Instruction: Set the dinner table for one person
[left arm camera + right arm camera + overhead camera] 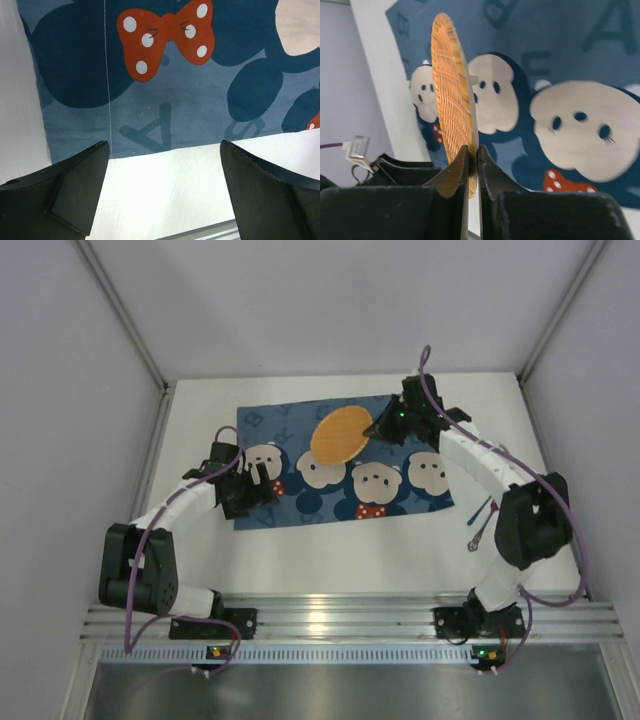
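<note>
fingers of the right arm (461,170) are pinched shut on the rim of an orange woven disc (451,85), held on edge above the placemat (600,60). fingers of the left arm (80,175) are spread wide and empty over the placemat's near edge. the table (330,560) lies below both; laying the disc flat is judged necessary.

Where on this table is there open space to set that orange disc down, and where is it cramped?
The middle of the placemat, between the left gripper and the right gripper holding the orange disc, is bare. So is the white table strip between the placemat and the table's front edge. It is crowded right of the placemat, where cutlery lies.
</note>
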`<state>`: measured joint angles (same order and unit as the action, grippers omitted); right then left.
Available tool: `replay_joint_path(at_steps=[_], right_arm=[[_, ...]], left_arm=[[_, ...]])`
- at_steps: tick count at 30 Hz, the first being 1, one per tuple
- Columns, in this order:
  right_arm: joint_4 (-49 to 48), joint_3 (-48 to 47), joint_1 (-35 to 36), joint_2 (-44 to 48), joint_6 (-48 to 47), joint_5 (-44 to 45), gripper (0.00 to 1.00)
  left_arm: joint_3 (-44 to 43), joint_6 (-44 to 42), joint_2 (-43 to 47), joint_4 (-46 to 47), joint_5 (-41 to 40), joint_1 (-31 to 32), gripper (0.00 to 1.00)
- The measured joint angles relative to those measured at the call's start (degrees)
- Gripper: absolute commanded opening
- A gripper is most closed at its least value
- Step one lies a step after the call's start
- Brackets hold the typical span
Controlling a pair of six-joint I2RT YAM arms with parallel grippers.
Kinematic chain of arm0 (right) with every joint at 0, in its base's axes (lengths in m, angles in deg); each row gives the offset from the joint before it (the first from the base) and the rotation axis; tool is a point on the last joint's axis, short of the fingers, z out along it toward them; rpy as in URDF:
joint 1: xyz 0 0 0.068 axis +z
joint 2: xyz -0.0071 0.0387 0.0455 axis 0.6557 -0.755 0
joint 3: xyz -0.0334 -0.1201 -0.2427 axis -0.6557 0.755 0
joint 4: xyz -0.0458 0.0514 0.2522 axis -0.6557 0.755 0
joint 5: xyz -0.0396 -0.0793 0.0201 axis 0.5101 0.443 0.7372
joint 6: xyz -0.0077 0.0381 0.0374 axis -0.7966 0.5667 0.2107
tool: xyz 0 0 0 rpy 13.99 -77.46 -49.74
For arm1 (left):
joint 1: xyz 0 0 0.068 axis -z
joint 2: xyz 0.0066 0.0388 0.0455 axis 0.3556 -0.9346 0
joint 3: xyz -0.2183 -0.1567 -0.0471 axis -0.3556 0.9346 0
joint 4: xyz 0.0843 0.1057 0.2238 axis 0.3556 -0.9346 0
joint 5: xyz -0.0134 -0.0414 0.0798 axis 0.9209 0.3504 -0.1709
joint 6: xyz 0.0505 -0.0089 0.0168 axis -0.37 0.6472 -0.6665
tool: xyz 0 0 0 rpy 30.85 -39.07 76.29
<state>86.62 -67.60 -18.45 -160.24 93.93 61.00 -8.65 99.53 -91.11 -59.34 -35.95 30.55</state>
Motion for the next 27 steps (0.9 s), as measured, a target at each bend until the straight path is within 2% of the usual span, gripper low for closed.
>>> replay_joint_path(at_steps=[5, 12, 22, 25, 26, 27], right_arm=[[-7.32, -10.05, 0.87, -13.0, 1.33, -3.74, 0.0], [-11.69, -15.61, 1.4, -25.97, 2.71, -7.87, 0.0], [-12.74, -10.34, 1.44, -27.47, 1.77, -8.74, 0.0], [-12.04, -8.98, 1.44, -27.47, 1.31, -8.79, 0.2], [-11.39, -9.01, 1.44, -27.47, 1.18, -8.74, 0.31], [-10.8, -8.98, 1.44, -27.47, 1.03, -8.66, 0.36]], left_arm=[[0.0, 0.0, 0.22, -0.31, -0.46, 0.0, 0.97], [-0.02, -0.2, 0.81, -0.66, -0.98, 0.0, 0.98], [-0.13, -0.26, 0.57, -0.85, -1.7, 0.0, 0.98], [-0.68, -0.26, -0.28, -0.83, -1.7, 0.0, 0.98], [-0.76, -0.26, -0.46, -0.83, -1.7, 0.0, 0.98], [-0.81, -0.26, -0.55, -0.83, -1.7, 0.0, 0.98]])
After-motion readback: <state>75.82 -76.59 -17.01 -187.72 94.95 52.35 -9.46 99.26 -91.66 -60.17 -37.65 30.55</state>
